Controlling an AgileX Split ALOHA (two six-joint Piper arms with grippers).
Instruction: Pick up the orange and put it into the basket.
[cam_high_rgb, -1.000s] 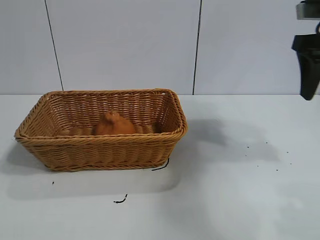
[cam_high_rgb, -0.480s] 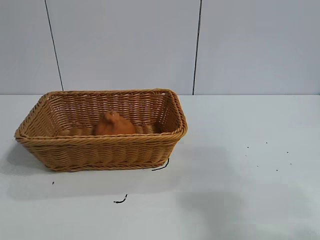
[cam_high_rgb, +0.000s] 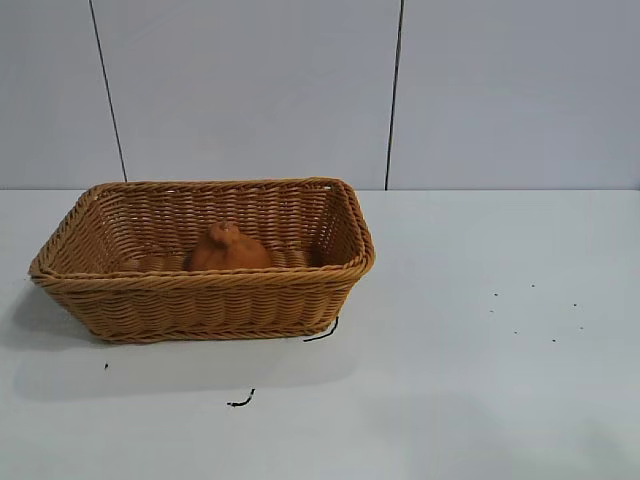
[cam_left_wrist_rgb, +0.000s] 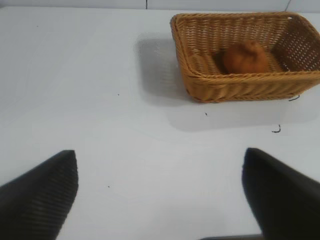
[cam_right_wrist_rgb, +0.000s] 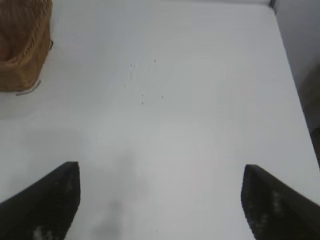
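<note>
The orange (cam_high_rgb: 227, 249) lies inside the woven basket (cam_high_rgb: 205, 290) on the left part of the white table. It also shows in the left wrist view (cam_left_wrist_rgb: 245, 57) within the basket (cam_left_wrist_rgb: 240, 87). Neither arm shows in the exterior view. My left gripper (cam_left_wrist_rgb: 160, 170) is open and empty above bare table, well away from the basket. My right gripper (cam_right_wrist_rgb: 161, 182) is open and empty above bare table, with a corner of the basket (cam_right_wrist_rgb: 22, 55) far off to one side.
Small black marks lie on the table near the basket's front (cam_high_rgb: 240, 401) and at its corner (cam_high_rgb: 322, 332). Tiny dark specks (cam_high_rgb: 530, 310) dot the right side. A panelled wall (cam_high_rgb: 320, 90) stands behind the table.
The right arm, seen at the upper right edge one second ago, has left the exterior view. Its shadow on the table has faded. The orange and basket have not moved.
</note>
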